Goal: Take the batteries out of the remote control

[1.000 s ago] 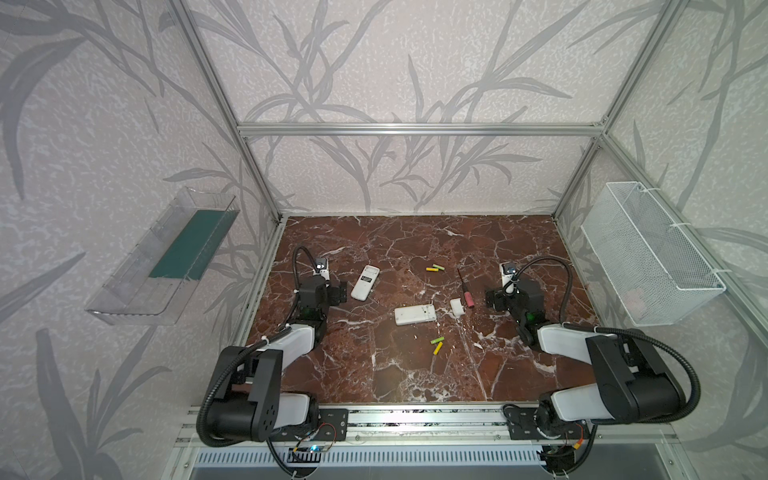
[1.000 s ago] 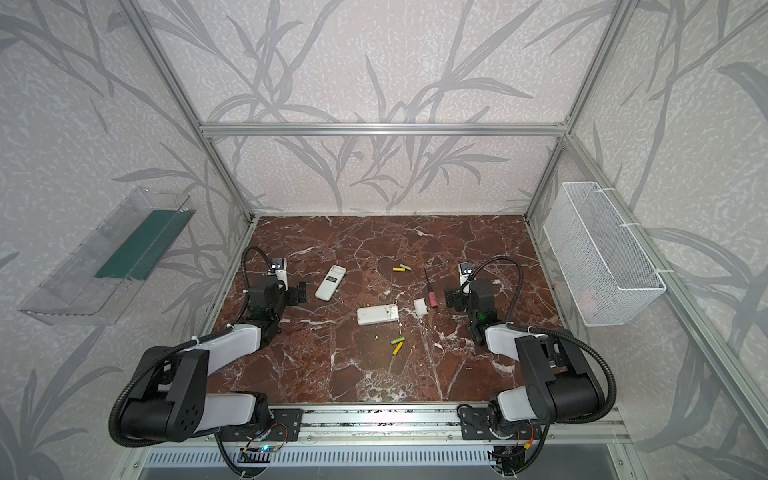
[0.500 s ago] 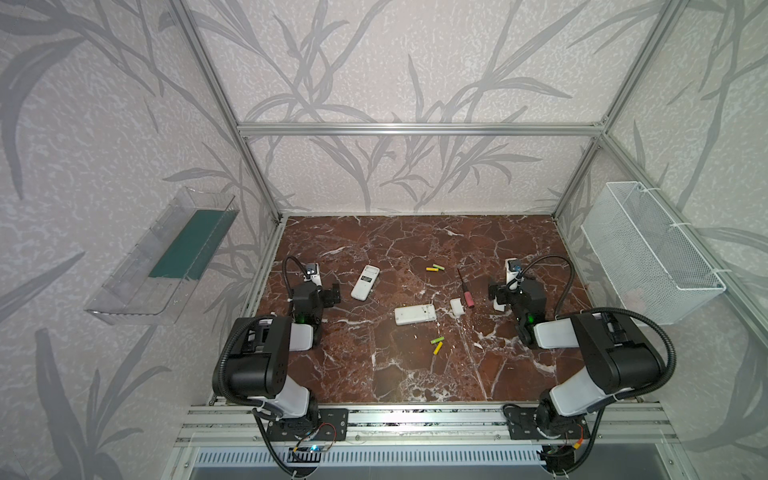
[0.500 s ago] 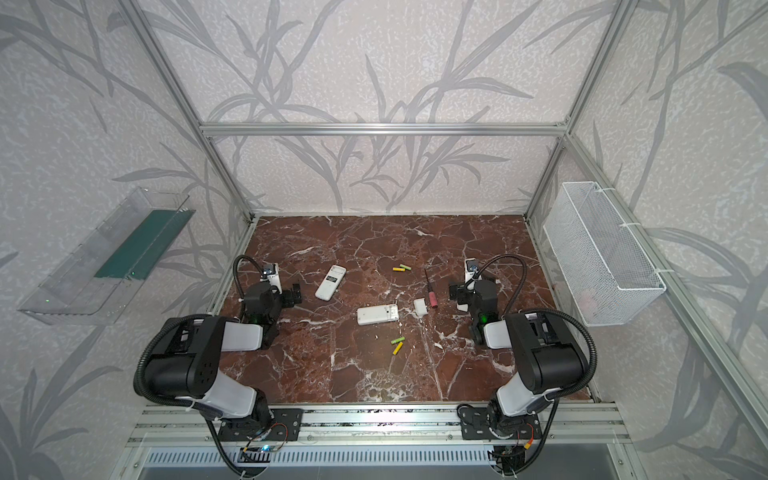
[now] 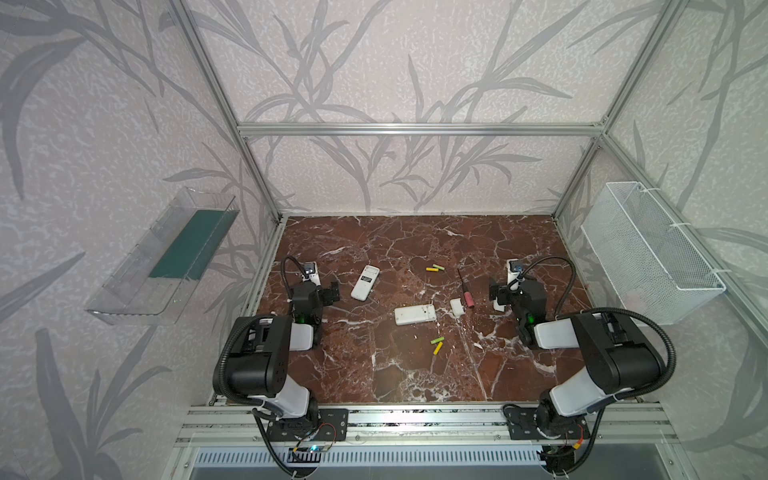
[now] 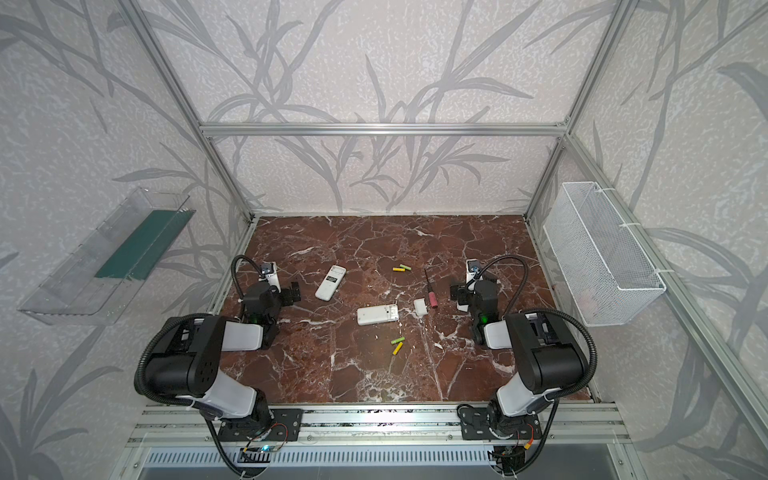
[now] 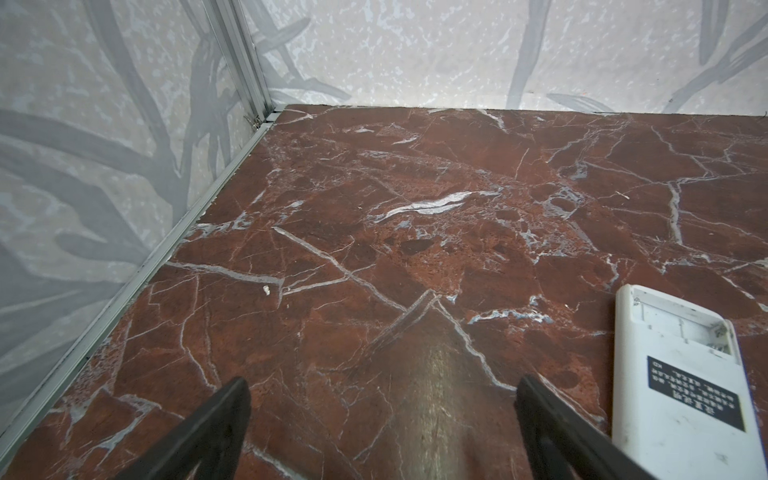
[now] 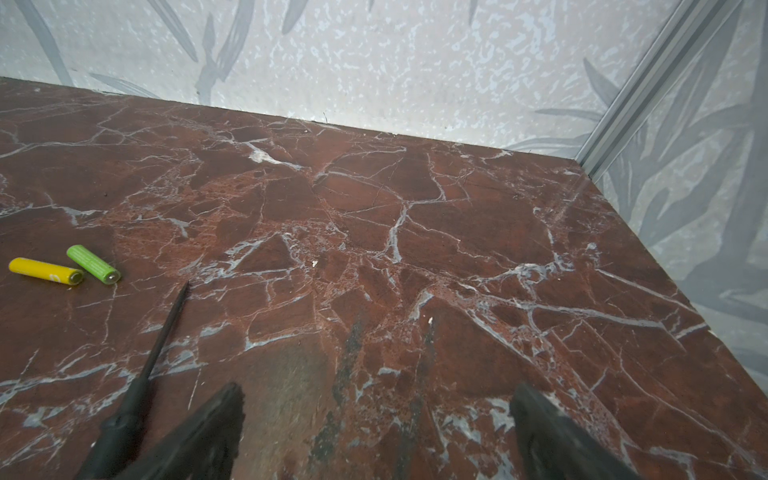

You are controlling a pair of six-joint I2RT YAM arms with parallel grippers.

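- Top views: the near batteries lie loose just in front of the middle remote; a low arm sweep could set them rolling.
- To either side of that remote, the left gripper and right gripper gape wide, empty.
- The far batteries lie beyond it.

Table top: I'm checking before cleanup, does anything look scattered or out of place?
Yes. The batteries lie loose on the table in two separate pairs, and a small white cover lies detached beside the middle remote.
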